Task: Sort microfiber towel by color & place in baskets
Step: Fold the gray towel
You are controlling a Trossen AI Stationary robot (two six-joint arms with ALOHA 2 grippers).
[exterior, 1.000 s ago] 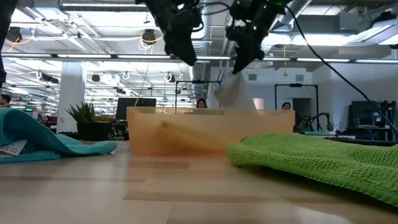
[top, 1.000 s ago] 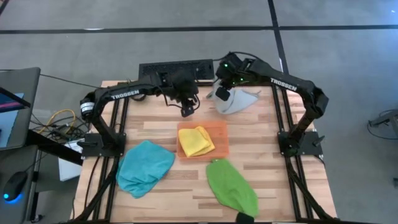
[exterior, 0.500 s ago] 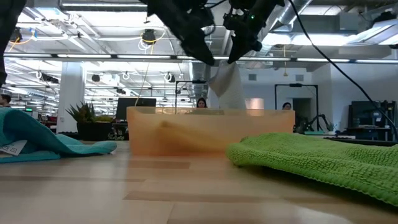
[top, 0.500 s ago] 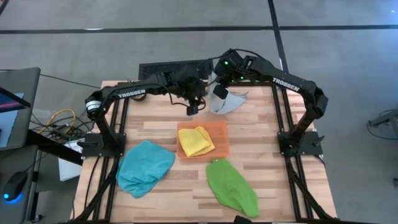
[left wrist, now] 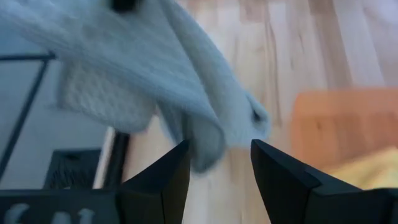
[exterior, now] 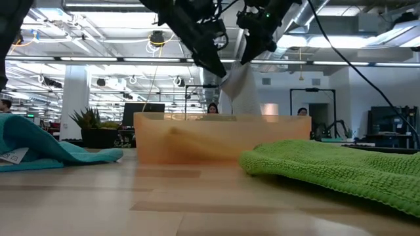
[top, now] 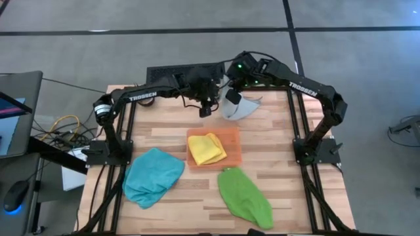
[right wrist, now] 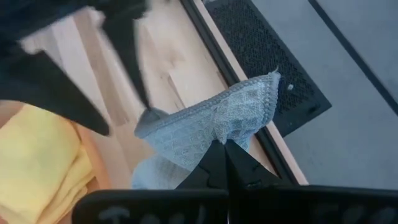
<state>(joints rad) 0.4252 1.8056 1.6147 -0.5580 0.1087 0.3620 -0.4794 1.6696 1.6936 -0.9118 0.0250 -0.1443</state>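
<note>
My right gripper (top: 231, 97) is shut on a light grey towel (top: 243, 108) at the table's far middle; the towel also shows in the low view (exterior: 239, 92). My left gripper (top: 205, 110) is open just left of it. In the left wrist view its fingertips (left wrist: 217, 165) stand on either side of the towel's hanging lower fold (left wrist: 202, 140); I cannot tell whether they touch. The orange tray (top: 233, 139) holds a yellow towel (top: 206, 149). A teal towel (top: 152, 176) and a green towel (top: 244, 196) lie on the table near the front. My right gripper pinches a bunched part of the grey towel near one edge (right wrist: 225, 135) between its two shut fingers, coming from above. The towel hangs slack below the fingers. The tray hides its lower end in the low view, so I cannot tell whether it rests on the table.
A black perforated pad (top: 185, 71) lies at the table's far edge behind both grippers. The arms' black frames stand at the left (top: 108, 147) and right (top: 315, 147) sides. Bare wood shows between the tray and the far edge.
My left gripper has gone toward the table's right and far edges, up to the grey towel. My right gripper has risen slightly with the towel, which still hangs below it.
</note>
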